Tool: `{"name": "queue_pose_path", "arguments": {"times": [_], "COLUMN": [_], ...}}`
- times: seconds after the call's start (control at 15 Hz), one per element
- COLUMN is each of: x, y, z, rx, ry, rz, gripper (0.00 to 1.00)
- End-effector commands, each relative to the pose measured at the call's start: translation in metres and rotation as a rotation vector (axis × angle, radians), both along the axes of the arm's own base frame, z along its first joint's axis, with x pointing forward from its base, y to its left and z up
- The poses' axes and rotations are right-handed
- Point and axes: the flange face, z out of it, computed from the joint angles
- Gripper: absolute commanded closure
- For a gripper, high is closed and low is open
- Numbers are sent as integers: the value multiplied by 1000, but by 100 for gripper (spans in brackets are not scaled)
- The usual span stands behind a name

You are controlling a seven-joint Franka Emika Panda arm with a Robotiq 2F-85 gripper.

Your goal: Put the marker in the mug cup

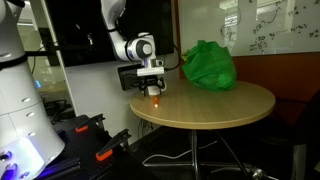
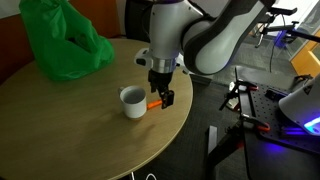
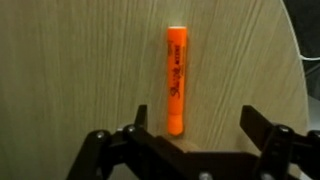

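Marker (image 3: 175, 80) lay on counter (image 3: 60, 70) ahead of gripper (image 3: 197, 122) | gripper was released, empty | step: pre-grasp approach | next: centre, descend, clench | mug cup (image 2: 132, 100) stood just beside gripper

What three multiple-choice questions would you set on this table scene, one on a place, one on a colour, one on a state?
1. Where is the marker?
A. Inside the mug
B. Lying on the table
C. On the floor

2. What colour is the mug?
A. White
B. Blue
C. Black

3. How is the gripper?
A. Shut on the marker
B. Open
C. Shut on the mug's handle

Answers:
1 B: the wrist view shows it flat on the wood.
2 A: its wall is plain white in an exterior view.
3 B: its fingers stand apart on either side of the marker.
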Motion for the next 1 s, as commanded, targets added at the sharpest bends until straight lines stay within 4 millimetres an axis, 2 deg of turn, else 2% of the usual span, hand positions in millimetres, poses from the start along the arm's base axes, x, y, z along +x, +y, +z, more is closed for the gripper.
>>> {"name": "queue_pose_path", "arguments": {"times": [0.0, 0.13, 0.27, 0.33, 0.47, 0.67, 0.93], "x": [14, 18, 21, 23, 25, 26, 24], "y": [3, 4, 6, 6, 6, 8, 10], "z": [-10, -19, -24, -27, -28, -28, -27], "rx": [2, 2, 0, -5, -8, -13, -29], "ry": [-6, 8, 12, 13, 12, 16, 35], "rz": [-12, -10, -4, -7, -6, -6, 2], "gripper": [0, 1, 8, 28, 35, 60, 88]}}
